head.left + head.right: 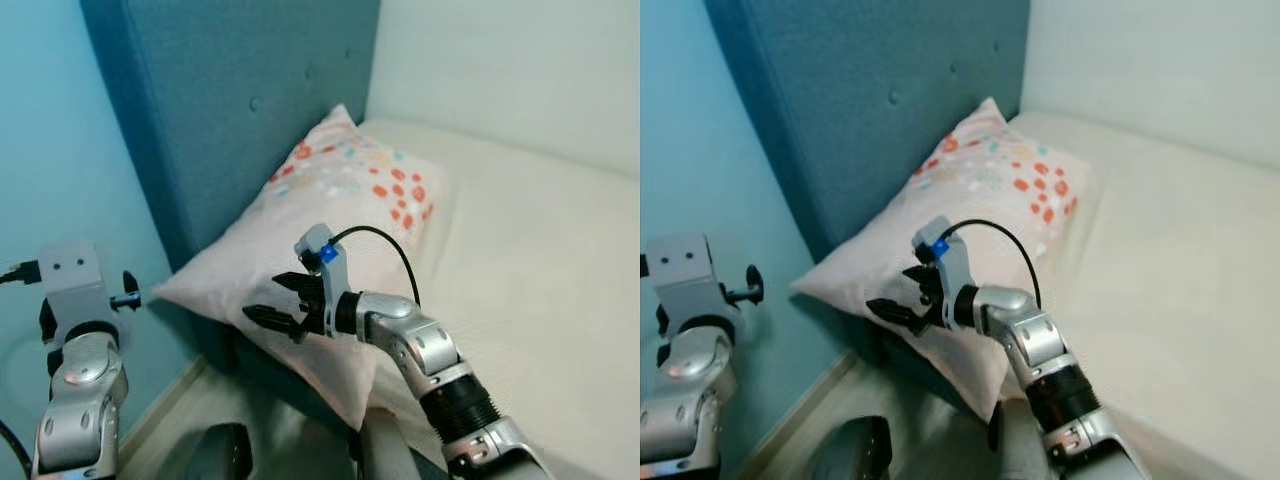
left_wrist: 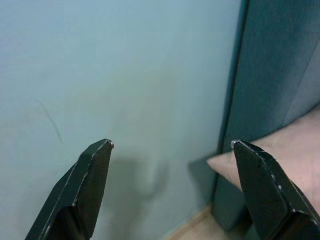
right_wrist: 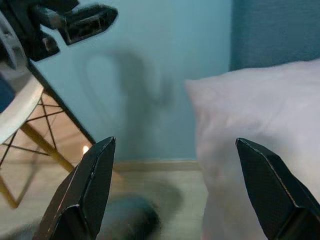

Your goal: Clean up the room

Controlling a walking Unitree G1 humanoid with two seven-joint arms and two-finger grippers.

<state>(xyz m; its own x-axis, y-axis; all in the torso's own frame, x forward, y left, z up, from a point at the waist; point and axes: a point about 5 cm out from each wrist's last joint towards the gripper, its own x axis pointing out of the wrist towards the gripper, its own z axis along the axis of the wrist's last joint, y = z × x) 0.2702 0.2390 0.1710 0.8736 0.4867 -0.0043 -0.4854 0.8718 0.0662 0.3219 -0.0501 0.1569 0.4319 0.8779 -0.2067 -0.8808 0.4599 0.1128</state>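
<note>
right claw (image 1: 272,300) wide by pillow (image 1: 340,200) | left claw (image 2: 172,145) wide near wall (image 2: 125,75)

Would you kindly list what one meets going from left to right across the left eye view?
Light blue wall → left hand → blue headboard → right hand → pillow → mattress.

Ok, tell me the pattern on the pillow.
The pillow is pale pink with orange-red and light dots, clearest in the left eye view.

A bedroom (bed (image 1: 540,260), pillow (image 1: 330,220), padded headboard (image 1: 230,100)).
</note>
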